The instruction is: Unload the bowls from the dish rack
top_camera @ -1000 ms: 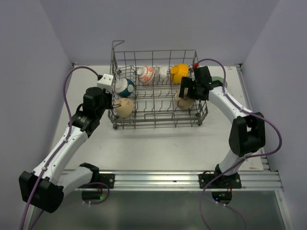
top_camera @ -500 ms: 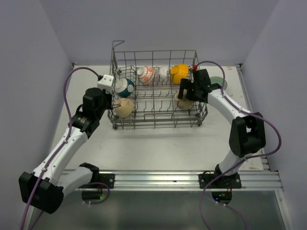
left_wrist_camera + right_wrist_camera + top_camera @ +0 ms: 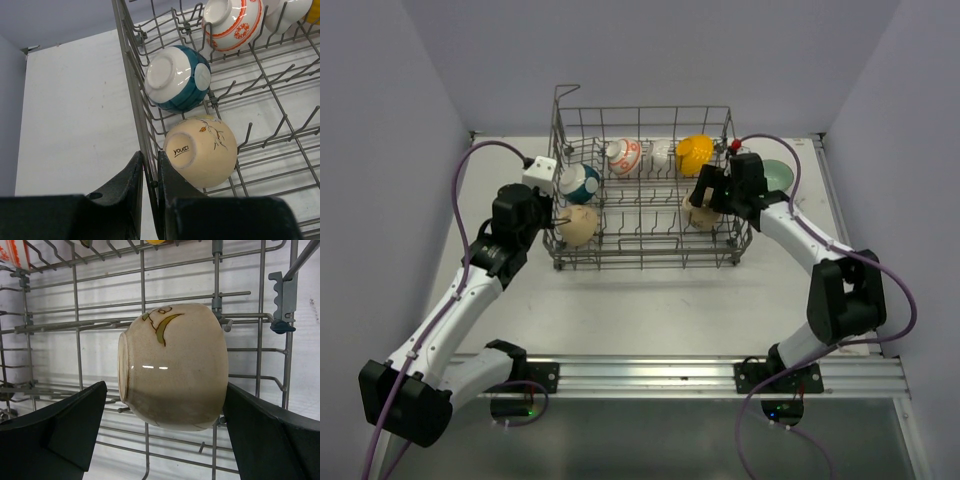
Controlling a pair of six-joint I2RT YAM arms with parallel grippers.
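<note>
The grey wire dish rack (image 3: pixel 642 262) stands at the back middle of the table. It holds a beige bowl (image 3: pixel 580 225) at front left, a white-teal bowl (image 3: pixel 580 182), an orange-patterned bowl (image 3: pixel 623 155), a white bowl (image 3: pixel 662 153), a yellow bowl (image 3: pixel 694 153) and a second beige bowl (image 3: pixel 701 212) at right. My left gripper (image 3: pixel 556 215) is shut on the rack's left wall wire (image 3: pixel 148 172), beside the beige bowl (image 3: pixel 202 150). My right gripper (image 3: pixel 165 387) is open, with a finger on each side of the right beige bowl (image 3: pixel 172 365), which lies on its side.
A pale green bowl (image 3: pixel 778 172) sits on the table right of the rack, behind my right arm. A raised wire loop (image 3: pixel 563 92) stands at the rack's back left corner. Purple walls close in both sides. Upright tines (image 3: pixel 216 295) surround the right bowl.
My right arm has shifted slightly right, with its elbow swinging nearer. The left arm and the bowls have not moved.
</note>
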